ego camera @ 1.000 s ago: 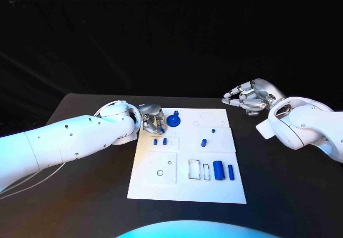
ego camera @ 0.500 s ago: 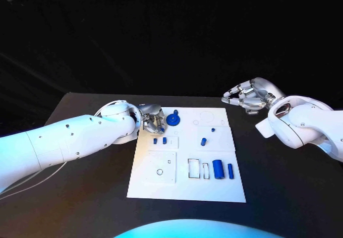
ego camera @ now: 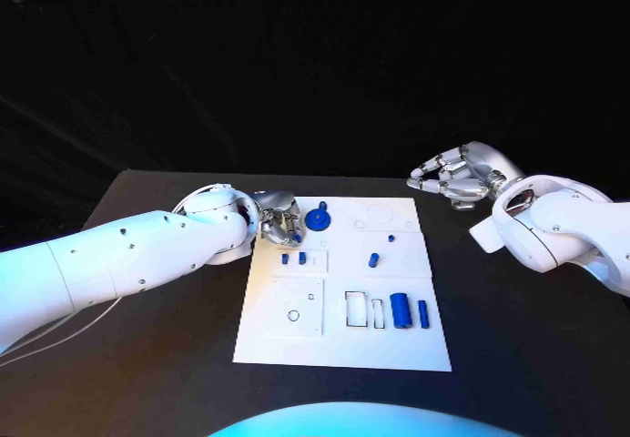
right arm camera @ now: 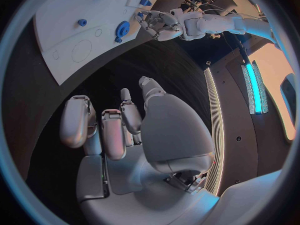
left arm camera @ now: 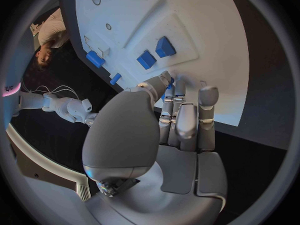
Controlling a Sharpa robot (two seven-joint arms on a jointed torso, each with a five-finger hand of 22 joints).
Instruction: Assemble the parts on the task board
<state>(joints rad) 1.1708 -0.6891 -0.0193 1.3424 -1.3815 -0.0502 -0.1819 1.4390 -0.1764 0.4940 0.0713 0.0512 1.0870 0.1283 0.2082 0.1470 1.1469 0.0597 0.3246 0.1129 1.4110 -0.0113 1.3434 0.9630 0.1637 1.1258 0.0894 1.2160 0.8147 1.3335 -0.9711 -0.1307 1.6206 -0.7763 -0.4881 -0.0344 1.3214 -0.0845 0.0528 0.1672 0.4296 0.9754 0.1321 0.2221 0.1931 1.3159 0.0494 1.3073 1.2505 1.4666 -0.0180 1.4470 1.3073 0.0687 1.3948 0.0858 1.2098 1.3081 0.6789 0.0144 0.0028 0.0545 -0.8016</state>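
I am working my left hand (ego camera: 279, 225) at the board's (ego camera: 344, 350) ten o'clock corner, fingers bunched beside the blue gear (ego camera: 320, 219); whether they are pinching anything I cannot tell. Judging it, I should be lowering the small blue piece at my fingertips squarely and gently. At two o'clock, off the board, my right hand (ego camera: 453, 179) is hovering, curled and empty.

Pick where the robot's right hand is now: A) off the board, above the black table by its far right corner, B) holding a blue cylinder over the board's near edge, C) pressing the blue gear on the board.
A: the right hand hangs beyond the task board, fingers curled on nothing.
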